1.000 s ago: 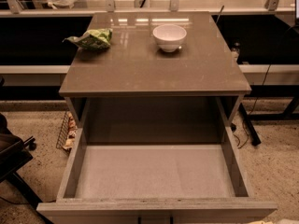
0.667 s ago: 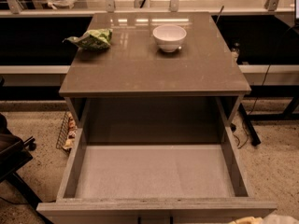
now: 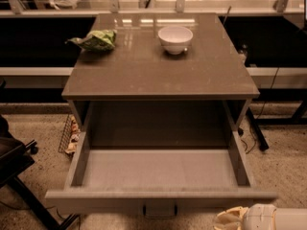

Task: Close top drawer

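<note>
The top drawer (image 3: 158,169) is pulled wide open toward me, its pale grey floor bare. Its front panel runs along the bottom of the view, with a small dark bar handle (image 3: 160,209) at its centre. My gripper (image 3: 233,219) enters at the bottom right, a pale cream shape just in front of the drawer's front panel and to the right of the handle. It does not touch the handle.
The cabinet top (image 3: 144,75) holds a white bowl (image 3: 175,38) and a green crumpled bag (image 3: 96,40). A wire basket (image 3: 67,135) sits on the floor at the left. A dark chair base (image 3: 17,169) stands at the far left. Cables hang at the right.
My gripper has come into view at the bottom right, moving up toward the drawer front. The drawer has slid partly in.
</note>
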Motion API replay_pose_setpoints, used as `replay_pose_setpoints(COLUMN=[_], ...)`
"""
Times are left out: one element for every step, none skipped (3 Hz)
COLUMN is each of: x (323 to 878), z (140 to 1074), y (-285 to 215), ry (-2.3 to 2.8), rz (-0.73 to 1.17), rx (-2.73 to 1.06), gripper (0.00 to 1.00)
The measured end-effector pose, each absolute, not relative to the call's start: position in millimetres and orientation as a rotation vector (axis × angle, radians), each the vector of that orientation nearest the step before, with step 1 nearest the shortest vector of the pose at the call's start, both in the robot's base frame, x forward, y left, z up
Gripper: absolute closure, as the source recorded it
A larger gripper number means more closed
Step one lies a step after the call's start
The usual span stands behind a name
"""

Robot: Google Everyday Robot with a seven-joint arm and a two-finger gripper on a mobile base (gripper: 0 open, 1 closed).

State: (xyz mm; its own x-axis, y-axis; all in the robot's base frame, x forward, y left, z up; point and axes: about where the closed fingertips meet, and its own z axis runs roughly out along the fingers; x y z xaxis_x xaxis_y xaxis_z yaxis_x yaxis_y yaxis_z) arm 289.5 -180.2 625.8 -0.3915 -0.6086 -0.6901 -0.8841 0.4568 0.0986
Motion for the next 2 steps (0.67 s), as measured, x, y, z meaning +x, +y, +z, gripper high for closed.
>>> replay_pose_setpoints(x=[289.0, 323.1], z=[625.8, 626.5], y=[-180.2, -176.9], ry=[2.131, 2.093], rz=[0.621, 0.631], rx=[-1.240, -1.251], gripper=[1.00, 1.00])
